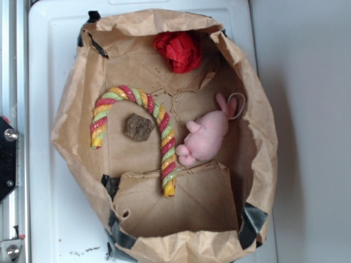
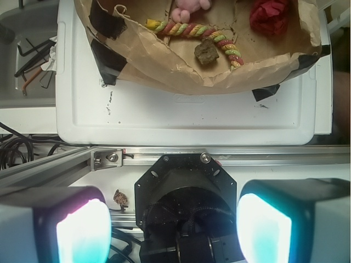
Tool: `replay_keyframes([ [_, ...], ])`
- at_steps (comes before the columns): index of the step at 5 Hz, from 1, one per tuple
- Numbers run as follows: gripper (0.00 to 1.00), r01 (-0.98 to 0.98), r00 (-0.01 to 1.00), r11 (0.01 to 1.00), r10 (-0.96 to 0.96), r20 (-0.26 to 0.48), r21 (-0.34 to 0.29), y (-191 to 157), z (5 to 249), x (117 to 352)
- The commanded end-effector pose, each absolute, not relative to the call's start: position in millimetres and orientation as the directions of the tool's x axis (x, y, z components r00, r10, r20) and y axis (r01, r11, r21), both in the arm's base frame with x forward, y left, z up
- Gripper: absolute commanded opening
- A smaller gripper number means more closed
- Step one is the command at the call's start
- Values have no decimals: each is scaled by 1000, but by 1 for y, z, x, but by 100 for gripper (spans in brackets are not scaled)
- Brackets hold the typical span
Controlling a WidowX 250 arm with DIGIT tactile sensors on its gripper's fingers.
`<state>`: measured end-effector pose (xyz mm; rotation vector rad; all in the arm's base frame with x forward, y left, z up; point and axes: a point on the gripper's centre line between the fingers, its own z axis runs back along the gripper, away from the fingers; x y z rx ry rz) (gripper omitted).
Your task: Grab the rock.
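I see the rock [image 1: 138,126] on the bag [image 1: 258,126] floor under the cane's [image 1: 164,137] arch, touching nothing. My tool [image 2: 174,224] hangs wide, empty, well outside the bag's rim.

There is one small dark-brown, rough, speckled rock [image 1: 138,126], one striped red, yellow and green twisted rope cane [image 1: 143,127], one pink plush toy [image 1: 204,137] and one red crumpled paper ball [image 1: 177,51], four loose things in all, inside one brown paper bag [image 1: 258,115] with folded-down walls. The bag sits on one white plastic tray [image 1: 49,66]. In the wrist view, one gripper [image 2: 174,230] shows two glowing pale fingers [image 2: 83,232], and one small bundle of dark hex keys [image 2: 34,57] lies off to the side.
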<state>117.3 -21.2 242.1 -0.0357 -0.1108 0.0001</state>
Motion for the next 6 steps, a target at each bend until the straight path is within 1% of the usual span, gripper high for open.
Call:
replay_keyframes([
  [1, 100, 2, 994, 999, 2, 111, -36, -21, 242, 117],
  [2, 100, -43, 991, 999, 47, 124, -31, -26, 236, 140],
  [3, 100, -86, 986, 996, 89, 139, -27, -28, 232, 157],
  [4, 100, -110, 979, 993, 113, 168, -31, -29, 229, 175],
  [5, 100, -111, 972, 993, 116, 202, -36, -26, 224, 195],
  [6, 100, -115, 967, 993, 120, 226, -33, -19, 217, 219],
])
